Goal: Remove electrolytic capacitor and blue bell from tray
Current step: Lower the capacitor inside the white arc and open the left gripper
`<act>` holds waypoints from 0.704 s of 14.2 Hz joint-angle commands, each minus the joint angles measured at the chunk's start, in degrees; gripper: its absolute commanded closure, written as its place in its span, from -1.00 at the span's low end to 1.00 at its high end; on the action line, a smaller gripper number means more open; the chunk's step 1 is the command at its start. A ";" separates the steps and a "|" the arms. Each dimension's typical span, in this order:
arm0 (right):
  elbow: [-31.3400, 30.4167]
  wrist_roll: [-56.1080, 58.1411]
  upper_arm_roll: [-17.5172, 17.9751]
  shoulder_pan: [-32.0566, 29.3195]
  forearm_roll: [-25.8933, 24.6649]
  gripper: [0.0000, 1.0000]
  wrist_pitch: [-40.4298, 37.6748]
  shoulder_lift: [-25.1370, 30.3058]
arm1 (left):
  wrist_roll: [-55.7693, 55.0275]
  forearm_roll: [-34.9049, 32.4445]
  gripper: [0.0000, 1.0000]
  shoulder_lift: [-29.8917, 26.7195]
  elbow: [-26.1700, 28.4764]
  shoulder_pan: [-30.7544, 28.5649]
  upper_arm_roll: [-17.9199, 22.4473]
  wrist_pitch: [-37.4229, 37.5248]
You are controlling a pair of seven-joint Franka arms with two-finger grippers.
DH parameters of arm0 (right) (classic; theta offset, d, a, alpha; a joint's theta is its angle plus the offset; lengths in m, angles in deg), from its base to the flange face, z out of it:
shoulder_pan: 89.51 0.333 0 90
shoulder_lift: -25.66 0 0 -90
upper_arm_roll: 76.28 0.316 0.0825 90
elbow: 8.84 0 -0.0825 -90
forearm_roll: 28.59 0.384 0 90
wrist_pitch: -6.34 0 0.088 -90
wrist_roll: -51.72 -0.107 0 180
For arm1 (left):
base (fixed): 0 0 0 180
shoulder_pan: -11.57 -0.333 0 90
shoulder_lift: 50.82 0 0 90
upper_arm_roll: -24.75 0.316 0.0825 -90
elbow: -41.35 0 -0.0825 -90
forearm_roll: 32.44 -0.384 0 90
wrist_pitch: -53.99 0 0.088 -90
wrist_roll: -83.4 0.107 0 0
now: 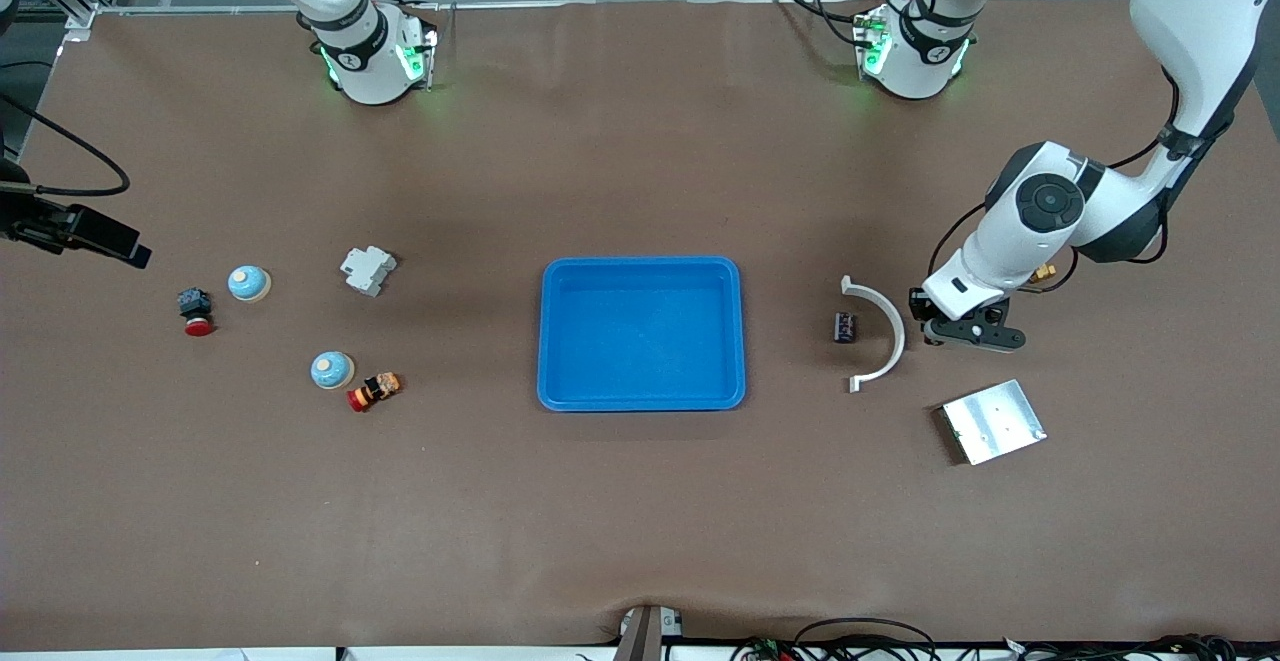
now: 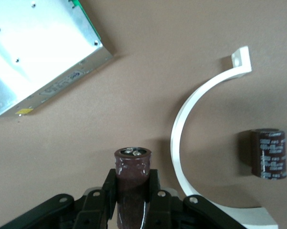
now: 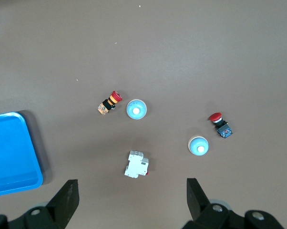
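- The counter [image 1: 640, 521] is seen carrying everything; the blue tray [image 1: 641, 333] lies at its middle and is shown empty, so the removal itself is judged done.
- The metal plate [image 1: 990, 422] and the white curved bracket [image 1: 882, 334] are found toward the left arm's end, well apart from the tray.
- The left pincer [image 1: 968, 333] is held low just beside the bracket, clenched on a brown capacitor [image 2: 132, 179] that is kept upright between its fingers.
- The step in hand is judged to be the setting down of this capacitor: a lowering to the counter and a release are called for, clear of the bracket.
- A second capacitor [image 1: 846, 326] is seen lying inside the bracket's curve.
- Two blue bells [image 1: 248, 283] [image 1: 331, 370] are seen resting toward the right arm's end, among a white breaker [image 1: 368, 270] and two red-capped buttons [image 1: 195, 312] [image 1: 373, 391].
- The right pincer [image 3: 131, 202] is kept waiting high over that group, released and empty.
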 commanded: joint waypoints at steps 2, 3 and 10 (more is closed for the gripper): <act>1.39 -0.57 0.27 -0.73 0.90 -1.00 -0.89 -0.51 | -0.10 -2.11 1.00 -2.05 2.43 -1.45 -0.66 -1.04; 1.39 -0.57 0.27 -0.73 0.90 -1.00 -0.89 -0.60 | -0.28 -2.55 1.00 -1.78 2.52 -1.54 -0.66 -1.12; 1.39 -0.75 0.27 -0.64 0.90 -1.00 -0.71 -0.60 | -1.68 -8.08 1.00 1.03 3.84 -1.71 3.81 -5.69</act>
